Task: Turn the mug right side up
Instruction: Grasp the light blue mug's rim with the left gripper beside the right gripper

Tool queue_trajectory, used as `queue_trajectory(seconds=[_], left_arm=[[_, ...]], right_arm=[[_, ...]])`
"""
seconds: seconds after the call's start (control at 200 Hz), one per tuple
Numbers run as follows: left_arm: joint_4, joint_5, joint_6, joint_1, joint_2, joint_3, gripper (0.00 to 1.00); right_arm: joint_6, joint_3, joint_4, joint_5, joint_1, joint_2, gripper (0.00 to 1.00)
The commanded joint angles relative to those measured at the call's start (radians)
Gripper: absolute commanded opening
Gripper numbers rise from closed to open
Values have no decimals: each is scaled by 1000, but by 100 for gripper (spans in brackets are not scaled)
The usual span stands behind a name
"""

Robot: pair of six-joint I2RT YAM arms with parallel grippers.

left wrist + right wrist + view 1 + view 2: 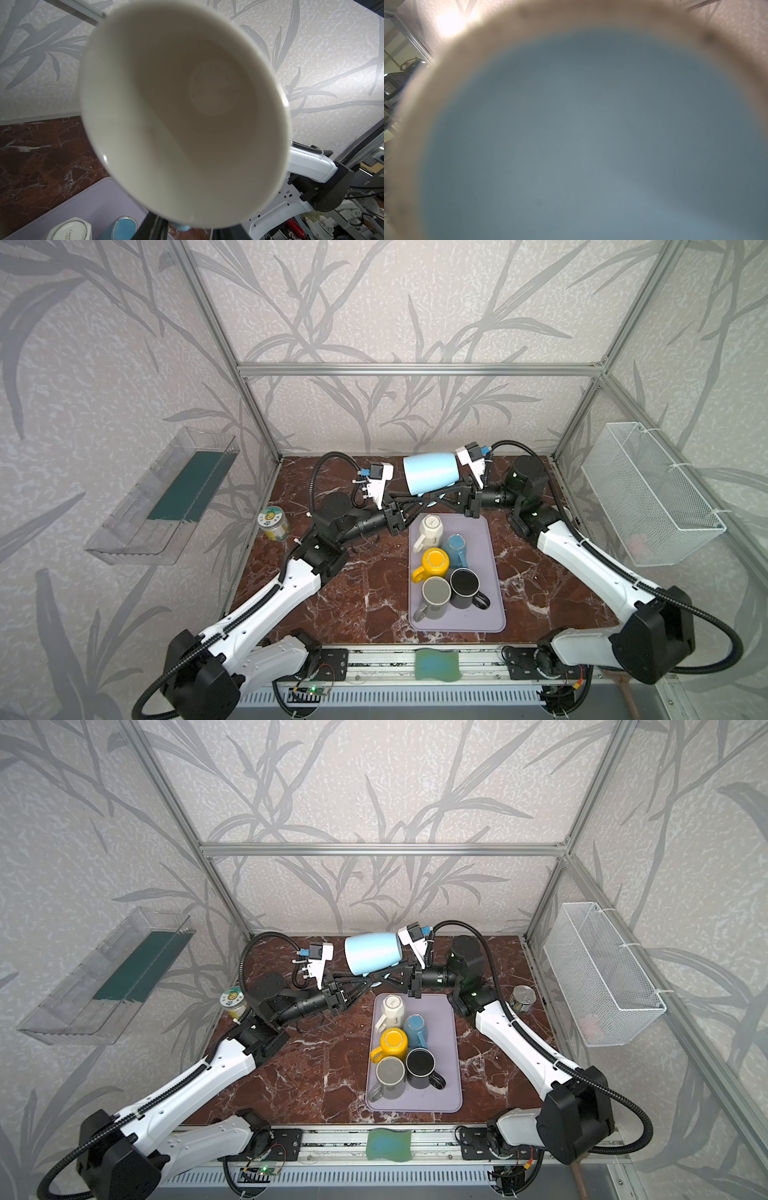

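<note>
1. In both top views we see the pale blue mug (430,472) held in the air on its side, above the far end of the tray (494,572), with its mouth toward the left arm.
2. The right gripper (446,489) is clamped on the mug from the right, and the mug's body hides the exact contact.
3. The left gripper (432,501) reaches in under the rim; its jaws are partly open, and we cannot tell whether they are closing.
4. The right wrist view shows only a blur of the mug's base.
</note>
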Motion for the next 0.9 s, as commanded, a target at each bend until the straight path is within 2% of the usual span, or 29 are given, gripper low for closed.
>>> queue_trajectory(seconds=[0.0, 0.555, 0.895], left_arm=[[75, 25, -11, -3, -14, -7, 31], [108, 24, -11, -2, -23, -26, 27], [176, -3, -43, -1, -16, -46, 13]], right_arm=[[22, 12, 121, -56, 9, 1, 0], [49, 15, 174, -121, 33, 22, 0], [52, 1, 182, -127, 45, 19, 0]])
